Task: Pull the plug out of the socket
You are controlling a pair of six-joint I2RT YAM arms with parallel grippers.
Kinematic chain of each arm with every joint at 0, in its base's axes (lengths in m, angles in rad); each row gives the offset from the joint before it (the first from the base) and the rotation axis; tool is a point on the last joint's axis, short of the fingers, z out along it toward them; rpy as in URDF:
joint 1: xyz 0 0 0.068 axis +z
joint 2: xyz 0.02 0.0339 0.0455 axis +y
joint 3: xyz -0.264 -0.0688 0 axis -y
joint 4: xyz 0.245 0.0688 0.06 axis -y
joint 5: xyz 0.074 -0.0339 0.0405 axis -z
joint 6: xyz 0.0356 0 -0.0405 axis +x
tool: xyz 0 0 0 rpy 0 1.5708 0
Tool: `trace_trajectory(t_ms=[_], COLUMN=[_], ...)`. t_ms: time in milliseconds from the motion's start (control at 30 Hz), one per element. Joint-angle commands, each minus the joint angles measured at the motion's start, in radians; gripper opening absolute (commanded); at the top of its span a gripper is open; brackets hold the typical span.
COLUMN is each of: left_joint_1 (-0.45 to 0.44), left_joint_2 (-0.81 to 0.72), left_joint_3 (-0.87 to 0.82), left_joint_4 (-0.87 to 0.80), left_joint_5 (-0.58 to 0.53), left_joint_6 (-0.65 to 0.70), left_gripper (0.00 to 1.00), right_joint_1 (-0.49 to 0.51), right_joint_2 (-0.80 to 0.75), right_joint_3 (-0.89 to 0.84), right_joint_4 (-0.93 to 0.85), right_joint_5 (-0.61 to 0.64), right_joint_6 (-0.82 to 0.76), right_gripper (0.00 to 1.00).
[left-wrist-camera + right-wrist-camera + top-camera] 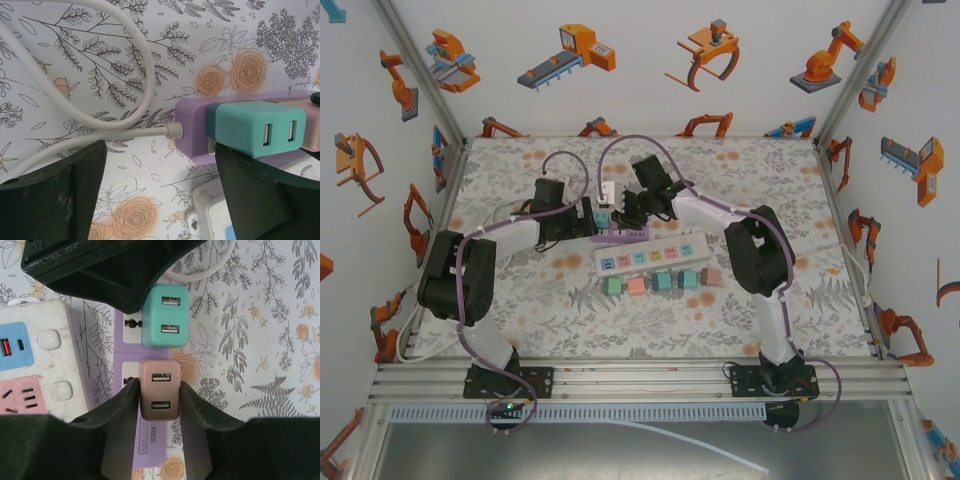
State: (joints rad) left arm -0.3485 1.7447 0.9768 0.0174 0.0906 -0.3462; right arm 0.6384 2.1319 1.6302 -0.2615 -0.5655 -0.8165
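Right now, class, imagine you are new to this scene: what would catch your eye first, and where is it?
The right pincer is shut on a pink plug seated in the purple strip, beside a teal plug. The left pincer stands open around that strip's cord end. Nearer the arms lies a white strip with a row of coloured plugs before it.

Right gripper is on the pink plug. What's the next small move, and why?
Probably draw the right gripper straight off the strip. It is shut on the pink plug at both sides, and the plug looks fully seated in its socket.
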Motion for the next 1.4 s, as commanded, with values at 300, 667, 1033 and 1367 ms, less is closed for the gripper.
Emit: trace_trajectory(t_ms=[300, 667, 1033, 1367], left_joint_1=[-0.012, -0.013, -0.013, -0.013], left_joint_2=[0.058, 0.063, 0.042, -0.015], left_joint_3=[0.002, 0.01, 0.015, 0.087], left_joint_4=[-0.086, -0.11, -0.113, -0.147], left_joint_5=[-0.029, -0.055, -0.045, -0.009], left_joint_6=[0.033, 0.036, 0.033, 0.059], left_gripper=[0.81, 0.81, 0.81, 0.82], right_joint_1=[0.003, 0.0, -0.003, -0.003], right_joint_2=[0.027, 0.024, -0.029, -0.162], right_joint_3=[0.101, 0.138, 0.095, -0.029], right_joint_4=[-0.064, -0.061, -0.026, 0.08], right_joint_5=[-0.033, -0.045, -0.033, 0.016], right_joint_6=[0.032, 0.079, 0.089, 0.213], right_gripper=[0.19, 0.17, 0.17, 0.17])
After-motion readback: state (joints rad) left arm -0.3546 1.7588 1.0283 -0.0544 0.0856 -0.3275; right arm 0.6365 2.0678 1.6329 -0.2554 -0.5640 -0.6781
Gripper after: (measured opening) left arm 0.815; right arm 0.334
